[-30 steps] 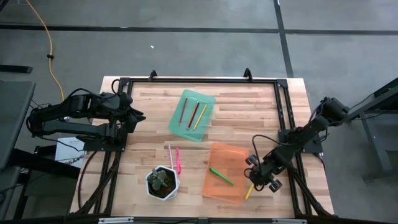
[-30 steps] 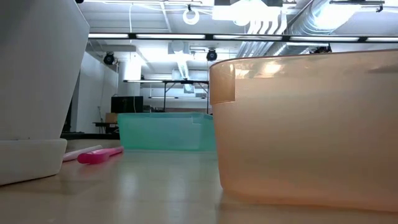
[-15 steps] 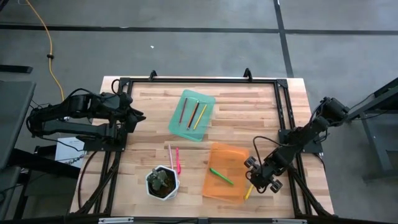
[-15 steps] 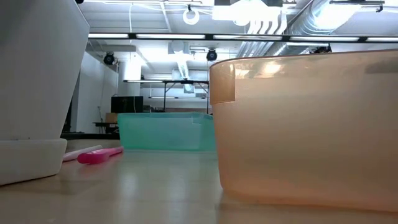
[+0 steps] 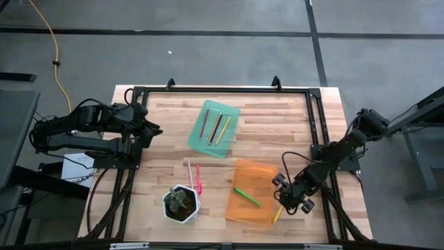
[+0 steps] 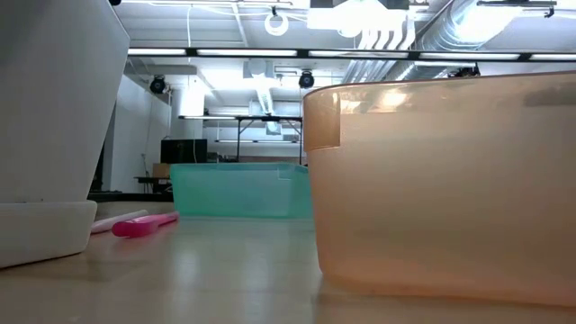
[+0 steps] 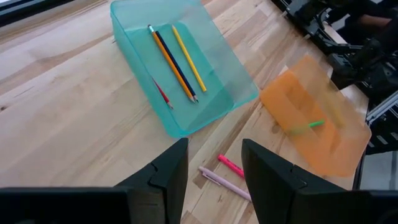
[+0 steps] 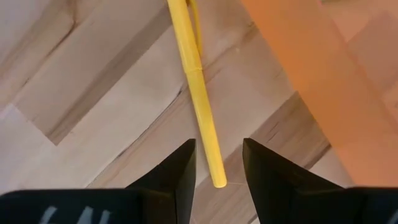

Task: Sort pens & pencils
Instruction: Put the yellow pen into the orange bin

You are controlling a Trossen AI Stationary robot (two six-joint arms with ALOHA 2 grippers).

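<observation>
Over the last second I see almost nothing change. Both arms sit where they were and every stick lies in the same spot, so the sort has not advanced.

The left claw [image 5: 149, 132] waits at the desk's [image 5: 277, 118] left edge. Its fingers are spread and hold nothing, and it looks across at the trays.

The green tray [image 5: 232, 111] holds four sticks side by side: the red pencil, the orange pencil, the dark pencil [image 5: 216, 125] and a yellow pencil [image 5: 223, 130]. Nearer me, the pale peach pen [image 5: 190, 173] and the pink pen [image 5: 198, 178] lie loose on the desk, just above the plant pot [image 5: 181, 203]. They are unsorted.

The orange tray [image 5: 263, 170] holds only the bright green pen [image 5: 247, 196].

Just beside that tray's right edge lies the yellow pen [image 8: 196, 81], on bare wood. The right claw [image 8: 217, 149] is poised over it with its fingers wide apart. The pen's near end shows in the gap between them, but they have not closed on it.

I judge this a pause before the grasp. The claw looks lined up, and the next move would be to pinch the yellow pen and lift it into the orange tray. After that, the peach and pink pens remain.
</observation>
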